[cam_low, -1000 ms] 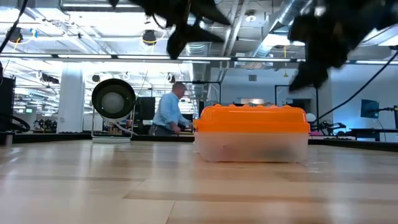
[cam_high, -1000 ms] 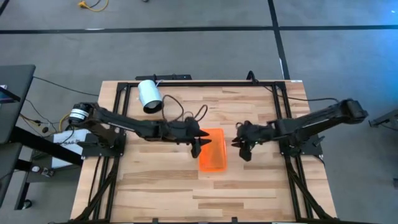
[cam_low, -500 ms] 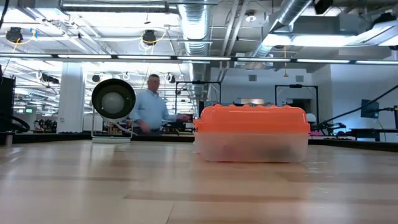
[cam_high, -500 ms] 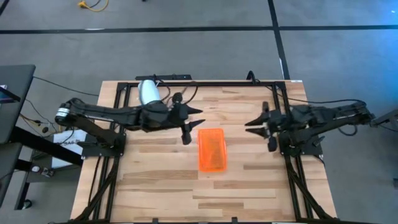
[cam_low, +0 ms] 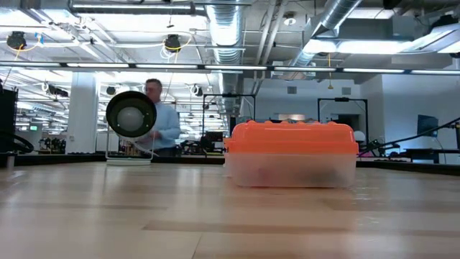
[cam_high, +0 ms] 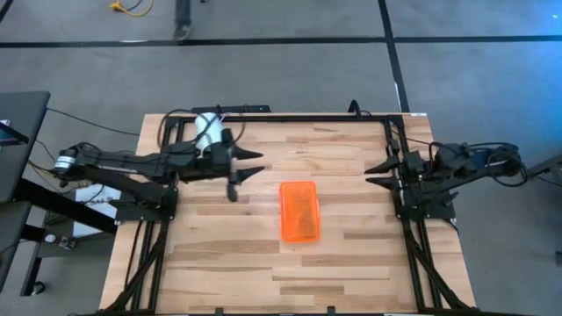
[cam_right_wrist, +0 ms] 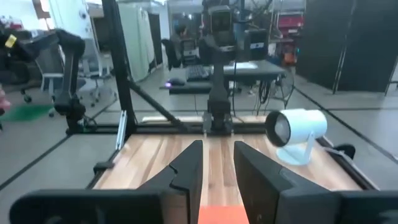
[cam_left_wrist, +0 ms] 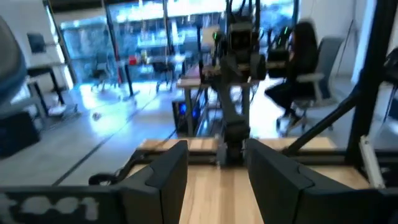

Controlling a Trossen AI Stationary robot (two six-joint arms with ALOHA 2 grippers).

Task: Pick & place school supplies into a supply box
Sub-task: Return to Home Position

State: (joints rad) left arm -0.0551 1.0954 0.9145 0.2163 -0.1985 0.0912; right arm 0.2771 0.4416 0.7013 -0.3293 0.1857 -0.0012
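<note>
Grippers, two, both empty. Left gripper point(cam_high: 245, 174): fingers parted partway, nothing between them, held above the back-left part of the table point(cam_high: 351, 263), well apart from the box. Right gripper point(cam_high: 372, 175): fingers parted by a narrower gap, holding nothing, at the table's right edge near its arm's base, also well apart from the box.

Supply box point(cam_high: 299, 211): one, lying flat near the middle of the table, long side running front to back. Orange lid point(cam_low: 291, 137) sits down on the clear tray point(cam_low: 291, 171); box is shut. Contents show only as a faint blur through the tray wall and cannot be told. No loose pencils, pens or scissors lie on the boards around it.

White cylinder point(cam_high: 209, 127): one, at the back-left corner, partly covered by the left arm from above; apart from the box.

Black frame point(cam_high: 307, 116): runs along the table's back edge and sides.

People point(cam_low: 158, 122): more than one, blurred, in the room beyond the table.
</note>
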